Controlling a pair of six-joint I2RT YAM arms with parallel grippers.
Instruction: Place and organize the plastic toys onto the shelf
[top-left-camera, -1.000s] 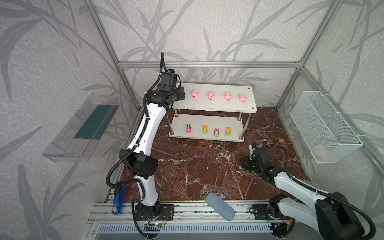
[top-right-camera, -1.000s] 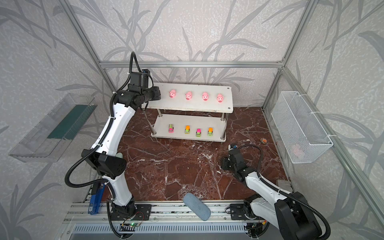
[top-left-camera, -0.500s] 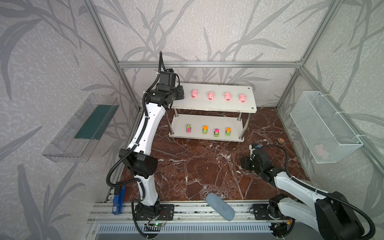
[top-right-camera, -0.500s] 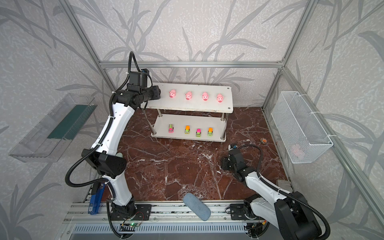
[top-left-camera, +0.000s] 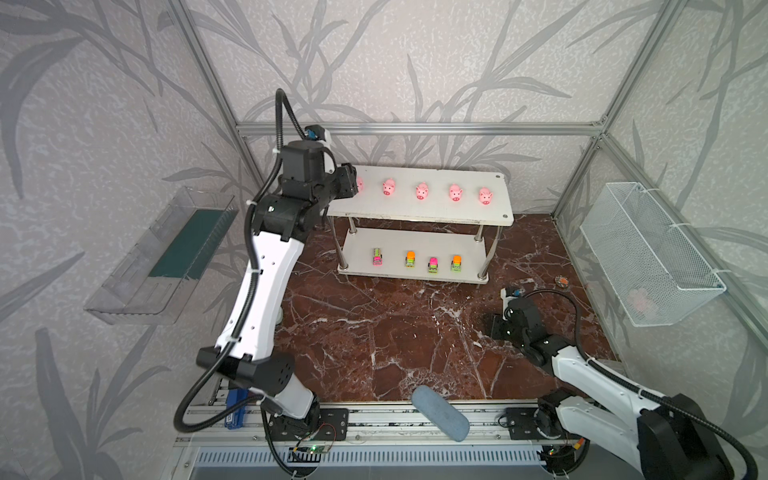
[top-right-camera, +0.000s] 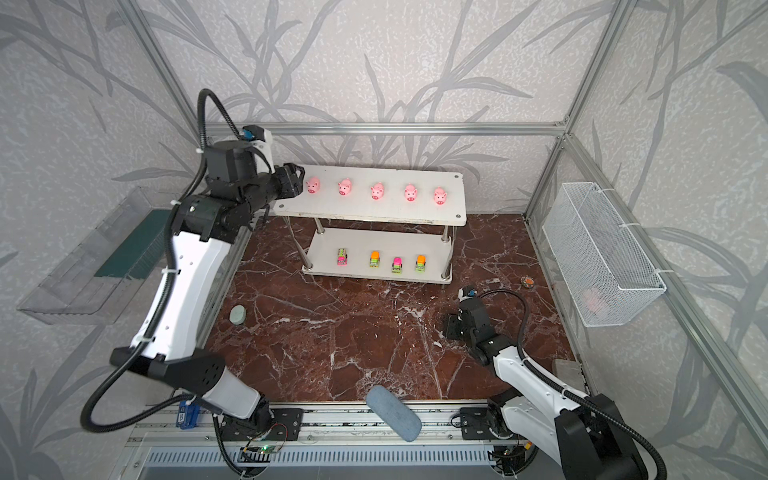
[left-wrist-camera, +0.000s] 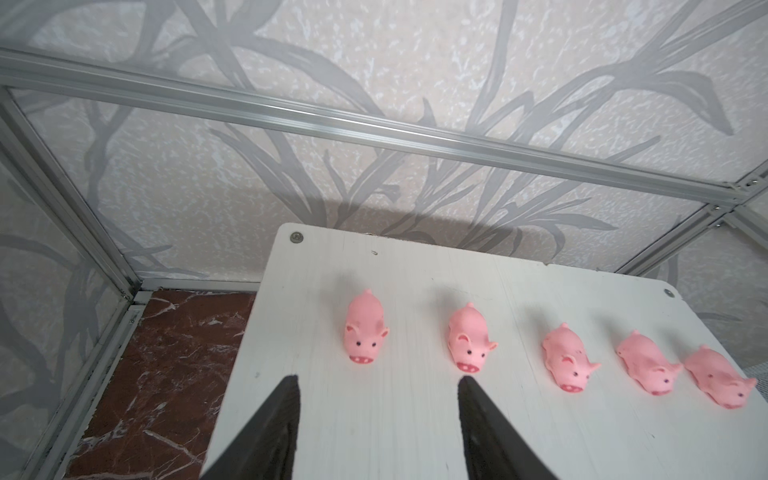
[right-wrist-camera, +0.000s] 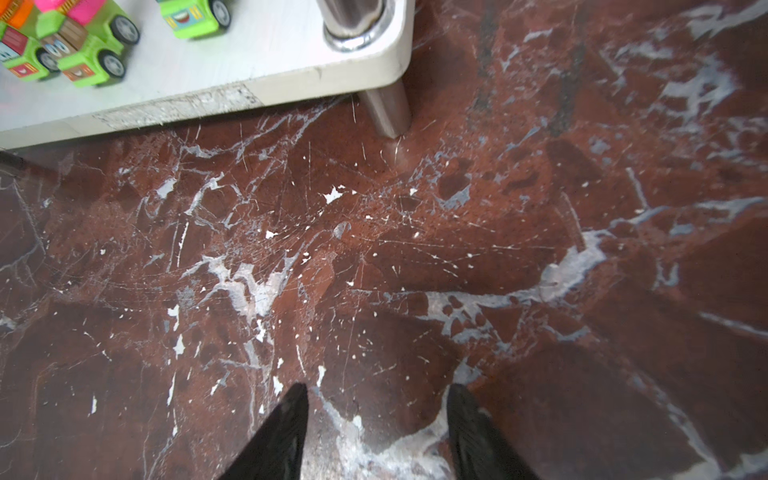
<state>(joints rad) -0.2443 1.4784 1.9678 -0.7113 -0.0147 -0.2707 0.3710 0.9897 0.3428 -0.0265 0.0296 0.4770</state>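
Since a second ago the left gripper (left-wrist-camera: 378, 380) has spread its jaws, releasing the leftmost pig (top-right-camera: 313, 185), which stands free on the top board of the shelf (top-right-camera: 374, 210), upper centre in both top views. The right gripper (right-wrist-camera: 378, 388) hangs with jaws half apart, empty, above the worktop (right-wrist-camera: 374, 249).

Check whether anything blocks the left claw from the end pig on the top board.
Nothing visible does. The left claw is open, and only bare shelf board lies between it and the end pig.

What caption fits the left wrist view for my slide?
Open left gripper poised before five pink pigs lined up on the shelf's top board.
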